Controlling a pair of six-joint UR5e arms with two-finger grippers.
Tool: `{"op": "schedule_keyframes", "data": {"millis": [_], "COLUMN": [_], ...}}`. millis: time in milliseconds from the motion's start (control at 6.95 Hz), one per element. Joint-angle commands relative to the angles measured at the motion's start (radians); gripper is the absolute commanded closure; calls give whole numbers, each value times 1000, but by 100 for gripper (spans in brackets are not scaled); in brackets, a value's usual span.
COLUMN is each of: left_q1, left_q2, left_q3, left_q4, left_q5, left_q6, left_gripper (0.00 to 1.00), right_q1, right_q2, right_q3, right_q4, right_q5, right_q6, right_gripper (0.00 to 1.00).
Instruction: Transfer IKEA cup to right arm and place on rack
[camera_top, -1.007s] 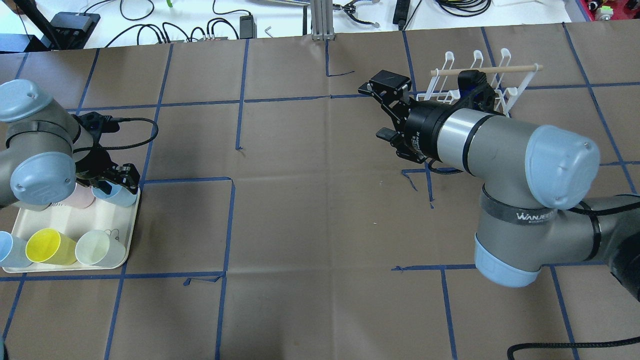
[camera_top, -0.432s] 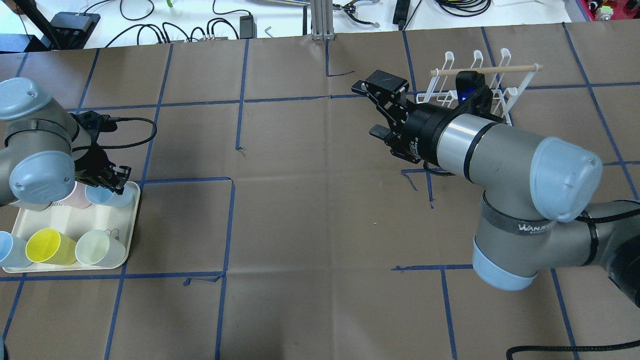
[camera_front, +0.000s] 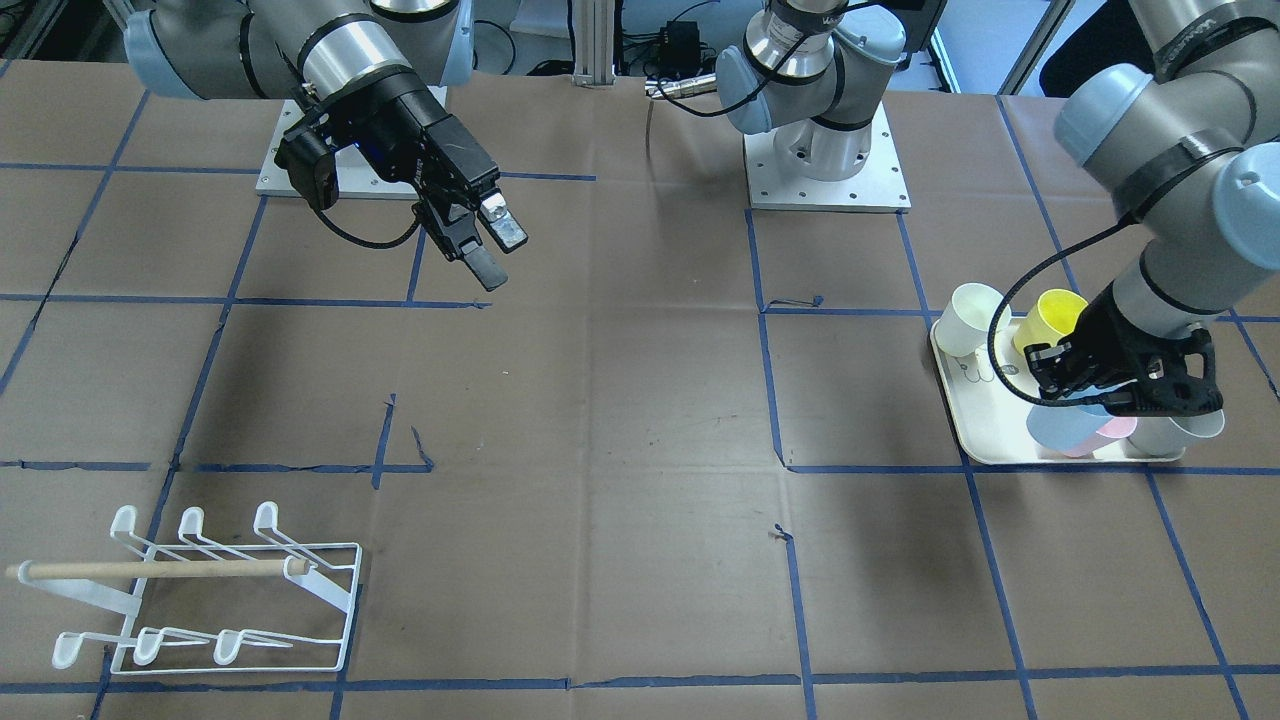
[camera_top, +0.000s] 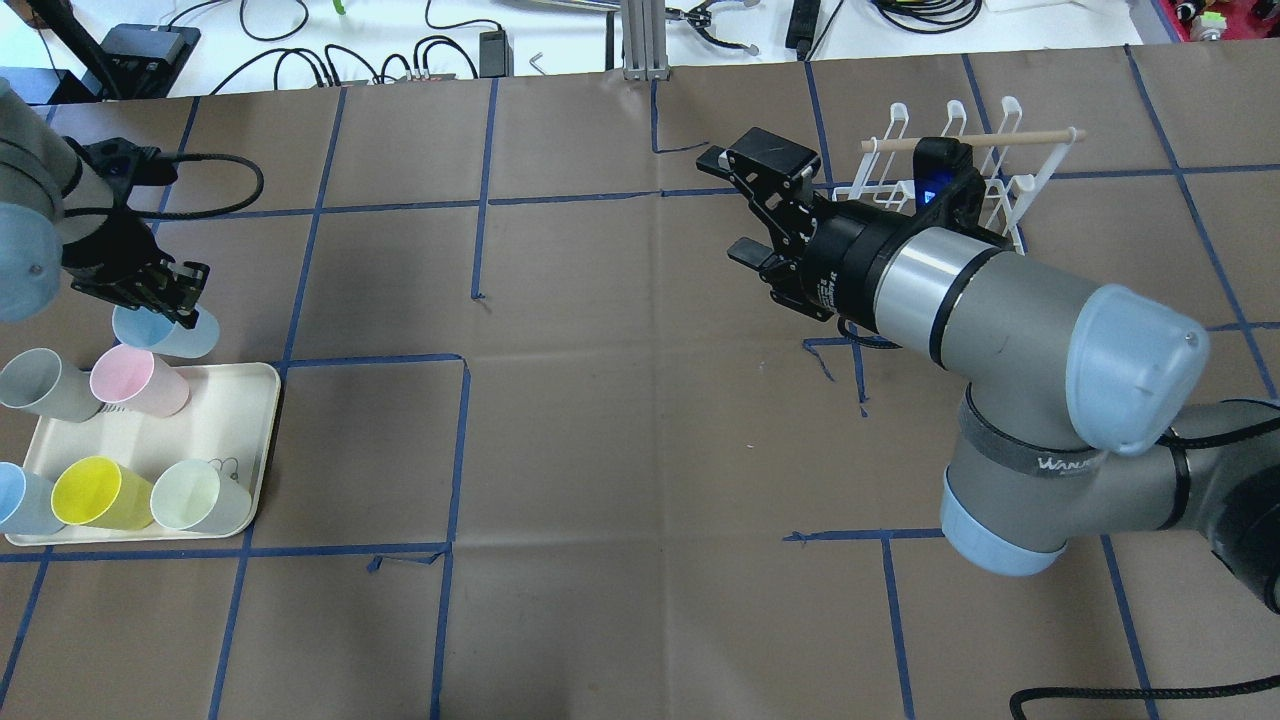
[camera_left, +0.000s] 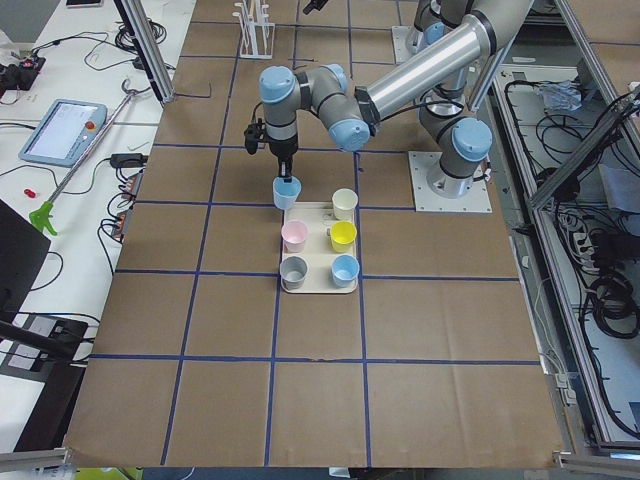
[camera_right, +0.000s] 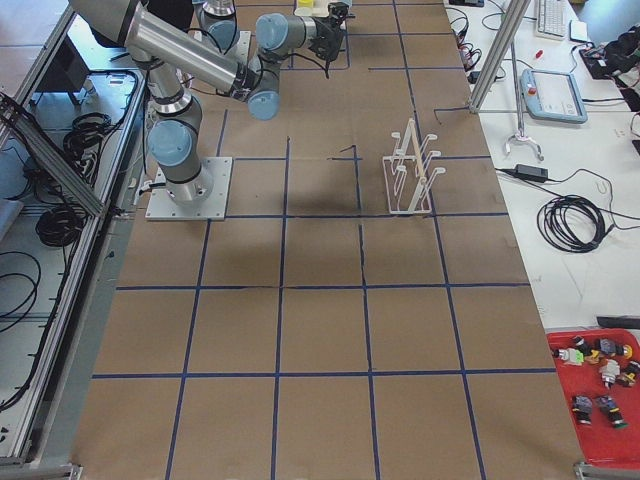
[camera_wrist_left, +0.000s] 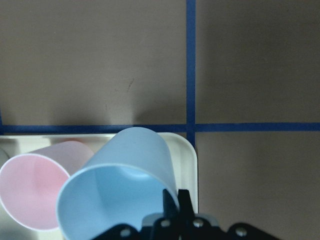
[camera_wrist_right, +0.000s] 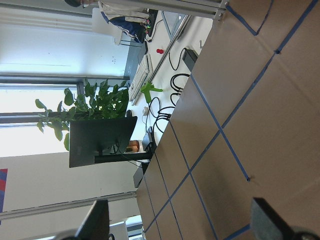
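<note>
Left gripper (camera_top: 183, 306): you see it closed on the rim of the IKEA cup (camera_top: 165, 338), the light blue one. One finger is inside the wall and one outside, so the cup hangs tilted.
Why this grip: a pinch on the rim leaves the body of the cup free. I judge this is so the other claw can take it.
Cup's place: in the air near the left end of the tabletop, about above the far corner of the tray (camera_top: 262, 440) and apart from the pink cup (camera_top: 140, 380).
Right gripper (camera_top: 727, 205): wide open with nothing in it, held sideways over the middle of the tabletop. It faces left, so it seems ready to receive.
Right arm (camera_top: 1000, 300): it reaches in from the right end.
Rack (camera_front: 230, 600): near the far right corner, with no cup on its prongs. After the transfer the way to it is short.
</note>
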Motion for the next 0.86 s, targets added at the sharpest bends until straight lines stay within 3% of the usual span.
{"op": "schedule_keyframes", "data": {"millis": [0,144,432,719], "left_q1": [-17,-26,-65,-135], "left_q2": [-23,-29,-38,-41], "left_q3": [243,285,296,282], "left_q4": [-270,-317,-258,-83], "left_q5": [-17,-64,-102,-335], "left_q6": [-9,-9,11,28], "left_gripper": [100,100,100,100], "right_q1": [0,0,0,-2], "right_q2": [2,2,7,8], "right_q3": [1,-1,-1,-2], "right_q4": [-27,-28,-42,-42], "right_q5": [-35,-34,-37,-38], "right_q6": [24,24,24,24], "right_gripper": [1,0,0,0]}}
